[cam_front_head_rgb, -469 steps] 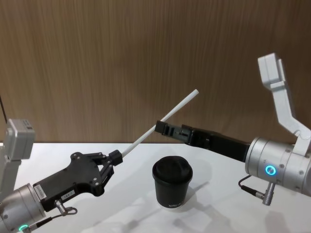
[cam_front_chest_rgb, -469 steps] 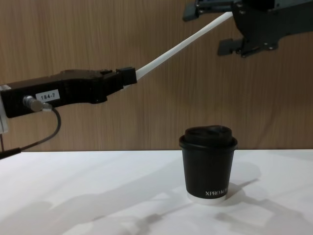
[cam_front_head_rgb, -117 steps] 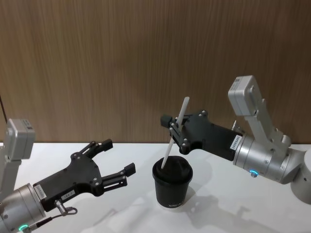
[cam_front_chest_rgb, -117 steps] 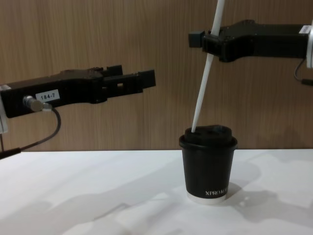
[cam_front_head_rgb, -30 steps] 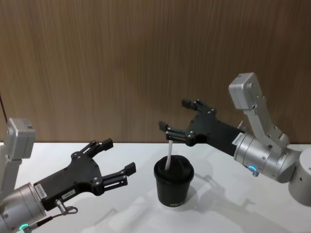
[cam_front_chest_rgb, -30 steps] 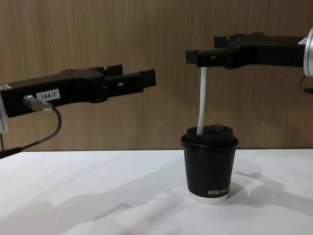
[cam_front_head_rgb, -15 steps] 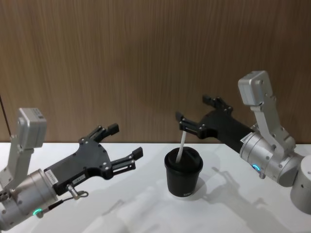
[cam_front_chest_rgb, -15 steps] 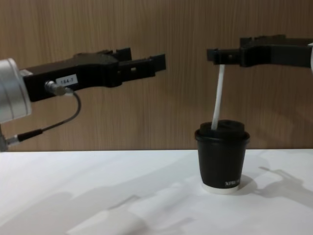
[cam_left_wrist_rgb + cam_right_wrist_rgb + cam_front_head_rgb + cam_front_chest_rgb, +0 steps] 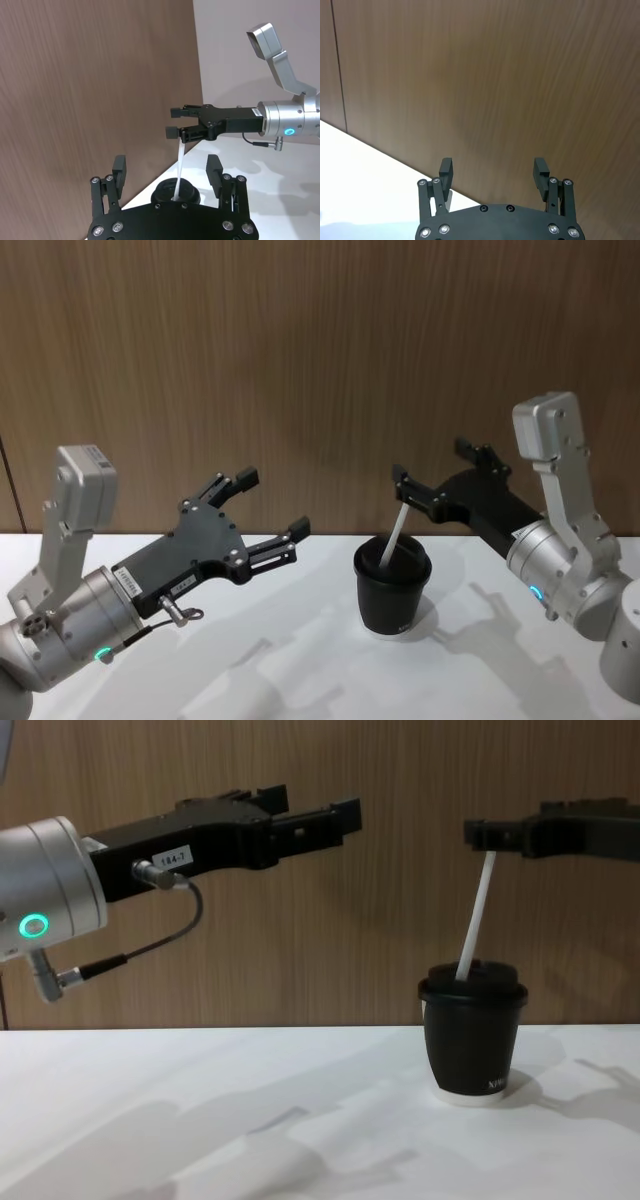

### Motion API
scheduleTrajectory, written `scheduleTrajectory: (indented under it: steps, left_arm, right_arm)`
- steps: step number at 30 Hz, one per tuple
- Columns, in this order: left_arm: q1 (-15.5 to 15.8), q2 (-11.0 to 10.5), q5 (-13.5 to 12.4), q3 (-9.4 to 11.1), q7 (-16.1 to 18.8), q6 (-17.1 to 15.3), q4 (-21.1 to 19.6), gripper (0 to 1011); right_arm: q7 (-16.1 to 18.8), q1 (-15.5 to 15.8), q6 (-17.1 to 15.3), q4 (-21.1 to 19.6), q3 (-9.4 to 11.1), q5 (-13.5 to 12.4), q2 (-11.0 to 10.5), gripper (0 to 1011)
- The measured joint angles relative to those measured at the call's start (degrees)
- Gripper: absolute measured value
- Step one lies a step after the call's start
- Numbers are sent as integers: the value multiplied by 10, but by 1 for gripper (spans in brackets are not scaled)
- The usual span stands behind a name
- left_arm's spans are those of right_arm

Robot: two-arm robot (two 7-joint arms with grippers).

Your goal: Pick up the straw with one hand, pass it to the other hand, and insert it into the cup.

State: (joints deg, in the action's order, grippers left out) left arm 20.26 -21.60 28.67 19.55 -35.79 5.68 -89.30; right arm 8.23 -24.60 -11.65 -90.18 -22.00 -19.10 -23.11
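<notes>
Setting: a robot test station, lab or demo room rather than a home; a bare white desk stands against a wall of dark wood-grain panels; a plain grey wall meets the panelling at a corner; the sole item on the desk is one black paper cup; two silver-grey robot arms, left and right, with lit ring lights, reach over it; no household clutter.
</notes>
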Motion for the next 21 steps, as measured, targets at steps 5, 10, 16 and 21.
scheduleTrajectory:
  steps: [5, 10, 16, 21]
  left_arm:
    - [3, 3, -1, 3, 2, 7, 3, 1000]
    - [5, 5, -1, 6, 4, 13, 5, 1000]
    - [6, 7, -2, 8, 5, 16, 7, 1000]
    - [7, 8, -2, 9, 6, 18, 8, 999]
  right_arm:
    - [-1, 8, 1, -10, 6, -2, 1, 1001]
    - [14, 16, 10, -19, 11, -11, 0, 1001]
    - [45, 22, 24, -27, 14, -26, -3, 1001]
    - [66, 26, 33, -33, 16, -36, -4, 1001]
